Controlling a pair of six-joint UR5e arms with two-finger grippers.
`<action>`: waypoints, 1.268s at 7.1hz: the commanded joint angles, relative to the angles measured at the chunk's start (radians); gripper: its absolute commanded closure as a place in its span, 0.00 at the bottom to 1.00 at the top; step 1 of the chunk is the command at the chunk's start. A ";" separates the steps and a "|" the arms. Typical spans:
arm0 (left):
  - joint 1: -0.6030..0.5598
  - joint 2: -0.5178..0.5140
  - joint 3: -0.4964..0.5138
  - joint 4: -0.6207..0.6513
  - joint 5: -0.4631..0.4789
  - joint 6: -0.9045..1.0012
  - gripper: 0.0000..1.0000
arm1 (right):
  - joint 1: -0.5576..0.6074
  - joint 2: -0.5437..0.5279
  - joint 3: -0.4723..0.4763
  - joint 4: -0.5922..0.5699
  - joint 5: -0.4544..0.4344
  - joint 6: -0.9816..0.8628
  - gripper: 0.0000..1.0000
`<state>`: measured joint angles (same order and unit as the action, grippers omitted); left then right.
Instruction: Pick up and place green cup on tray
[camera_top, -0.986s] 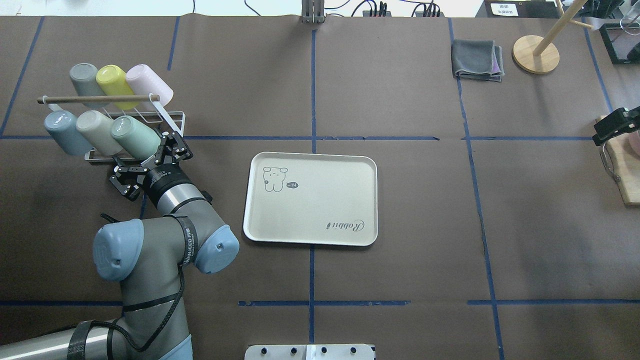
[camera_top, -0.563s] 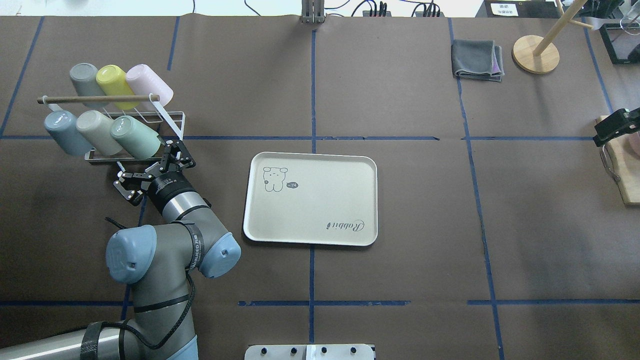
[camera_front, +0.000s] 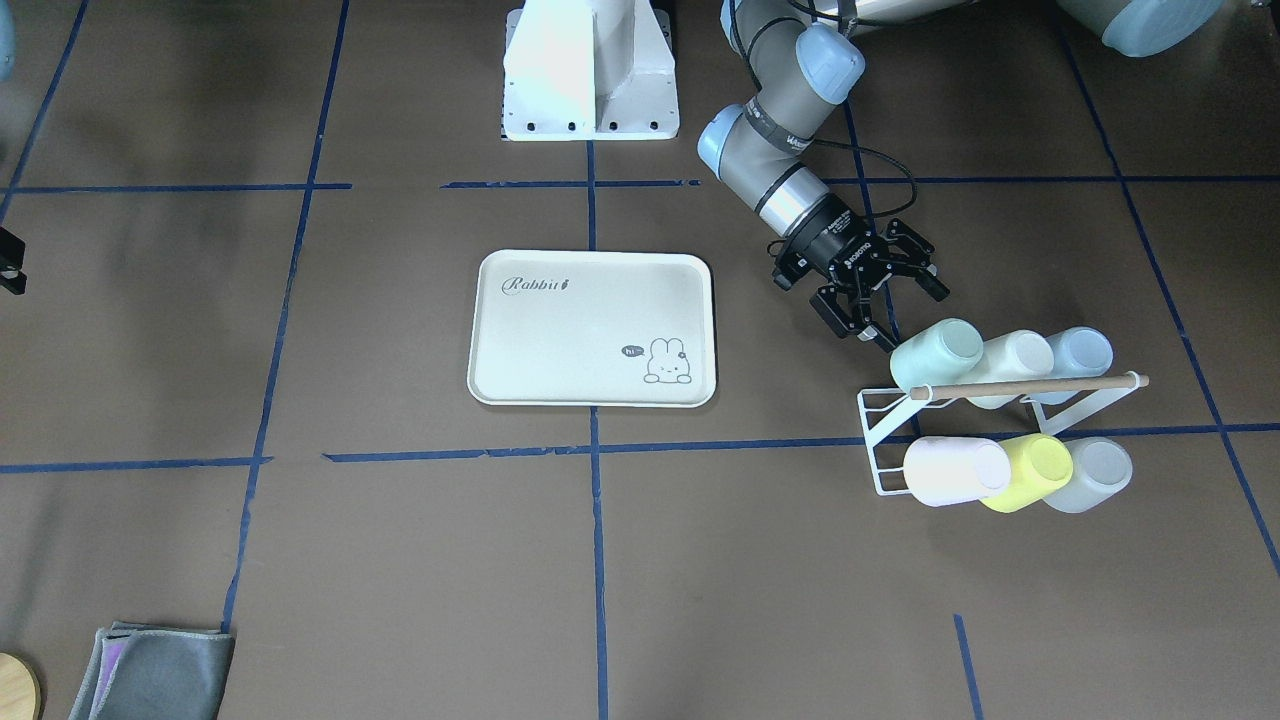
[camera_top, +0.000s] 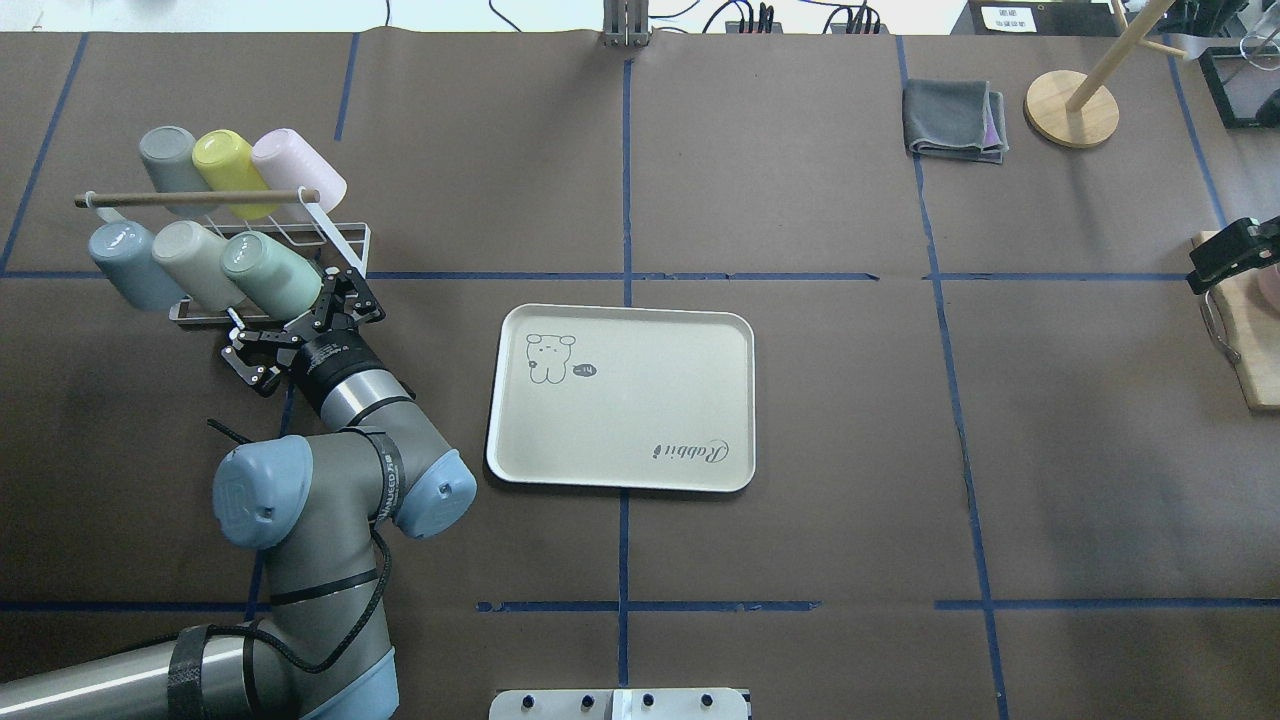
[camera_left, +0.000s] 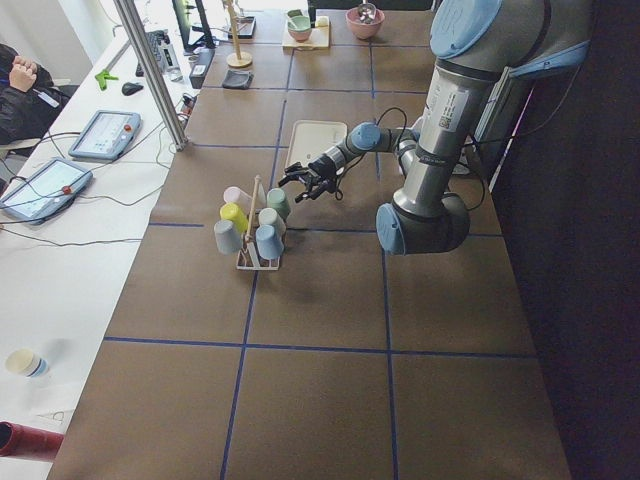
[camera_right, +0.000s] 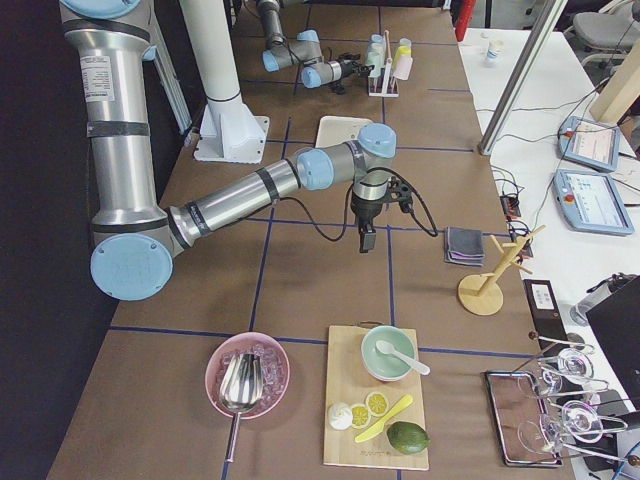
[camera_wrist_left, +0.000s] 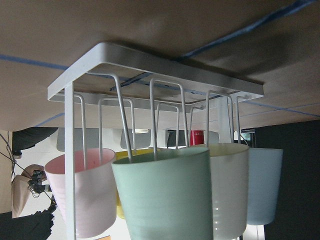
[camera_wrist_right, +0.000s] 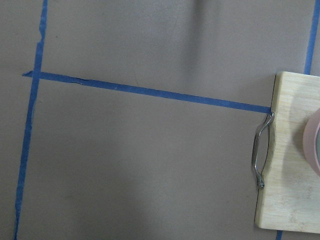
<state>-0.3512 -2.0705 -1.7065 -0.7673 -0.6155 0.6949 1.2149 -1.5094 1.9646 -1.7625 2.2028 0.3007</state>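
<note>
Green cup (camera_top: 272, 276) tilted on rack (camera_top: 352, 245), tray's (camera_top: 640, 420) 10 o'clock; left gripper (camera_top: 292, 326) at cup's 5 o'clock, jaws released, empty; right gripper (camera_top: 1228, 250) jaws: open.

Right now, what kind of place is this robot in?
Most likely a robot testing lab: the left arm and right arm stand at a table marked into squares with blue tape, and control tablets sit on a side desk.
</note>
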 joint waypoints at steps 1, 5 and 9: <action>-0.018 0.001 0.045 -0.076 0.000 0.003 0.02 | 0.000 0.000 -0.001 0.000 0.000 0.000 0.00; -0.020 0.003 0.085 -0.106 0.002 0.002 0.02 | 0.000 0.000 -0.001 0.000 0.000 0.000 0.00; -0.031 0.004 0.094 -0.107 0.002 -0.003 0.02 | 0.000 0.000 -0.003 0.000 0.000 0.002 0.00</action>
<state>-0.3777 -2.0668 -1.6149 -0.8742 -0.6136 0.6931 1.2149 -1.5094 1.9630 -1.7626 2.2017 0.3017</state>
